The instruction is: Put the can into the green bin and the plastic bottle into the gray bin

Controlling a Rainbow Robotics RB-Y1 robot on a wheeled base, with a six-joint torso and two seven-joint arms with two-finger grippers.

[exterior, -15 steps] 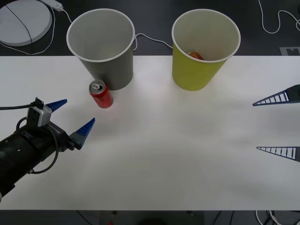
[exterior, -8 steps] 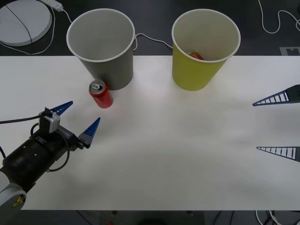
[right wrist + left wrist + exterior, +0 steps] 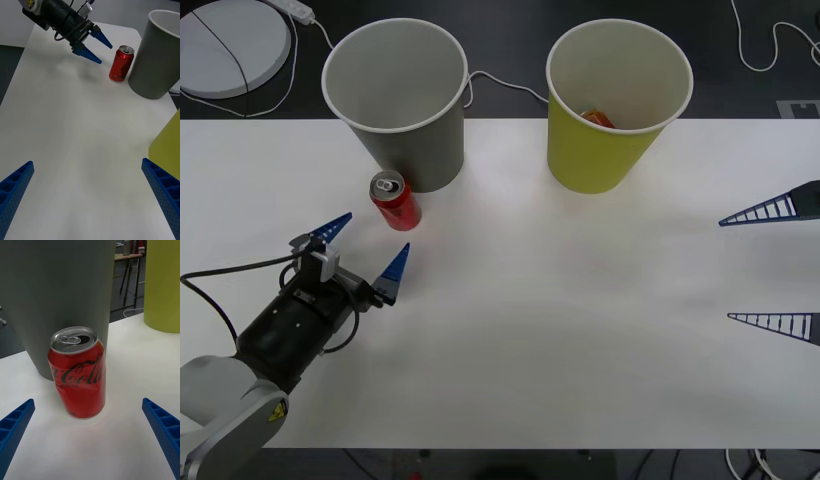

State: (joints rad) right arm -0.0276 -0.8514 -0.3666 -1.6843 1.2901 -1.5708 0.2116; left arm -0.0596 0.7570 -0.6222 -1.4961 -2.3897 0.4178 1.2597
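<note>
Seen from the front, the can [image 3: 395, 200] stands upright on the table [image 3: 560, 320], just before the gray bin [image 3: 396, 100] and not yet lifted; the left gripper [image 3: 365, 250] points at it, fingers spread, near but not touching. Something orange-red lies inside the green bin [image 3: 618, 105]; what it is cannot be told. The right gripper [image 3: 772, 268] waits open at the table's right edge. From the right wrist, the can [image 3: 121, 64] sits beside the gray bin [image 3: 157, 56], apart from the left gripper [image 3: 93, 47]. From the left wrist, the can [image 3: 77, 371] stands centred between the open fingers [image 3: 15, 427], so neither sorting looks finished.
</note>
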